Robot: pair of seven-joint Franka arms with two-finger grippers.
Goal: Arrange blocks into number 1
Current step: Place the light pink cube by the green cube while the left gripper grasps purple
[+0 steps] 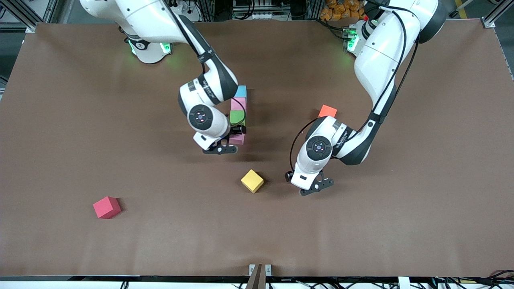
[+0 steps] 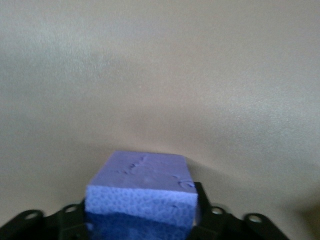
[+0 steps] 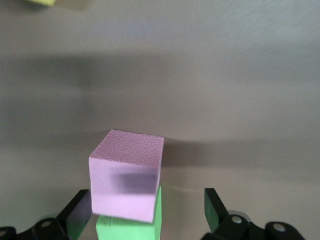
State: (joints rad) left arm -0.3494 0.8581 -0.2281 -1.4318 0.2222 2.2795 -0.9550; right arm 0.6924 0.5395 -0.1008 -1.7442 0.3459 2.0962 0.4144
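Four blocks form a line on the table: blue (image 1: 241,91) farthest from the front camera, then pink (image 1: 239,104), green (image 1: 237,117) and a second pink (image 1: 239,139) nearest. My right gripper (image 1: 232,138) stands open around that nearest pink block (image 3: 127,182), which touches the green one (image 3: 132,225); one finger (image 3: 80,212) is close to it, the other (image 3: 215,207) apart. My left gripper (image 2: 142,220) is closing on the purple block (image 2: 140,197). In the front view the left gripper (image 1: 317,188) hides it, beside the yellow block (image 1: 252,180).
An orange block (image 1: 327,110) lies by the left arm's forearm. A red block (image 1: 107,207) lies alone toward the right arm's end, near the front camera. A yellow corner (image 3: 42,2) shows at the right wrist view's edge.
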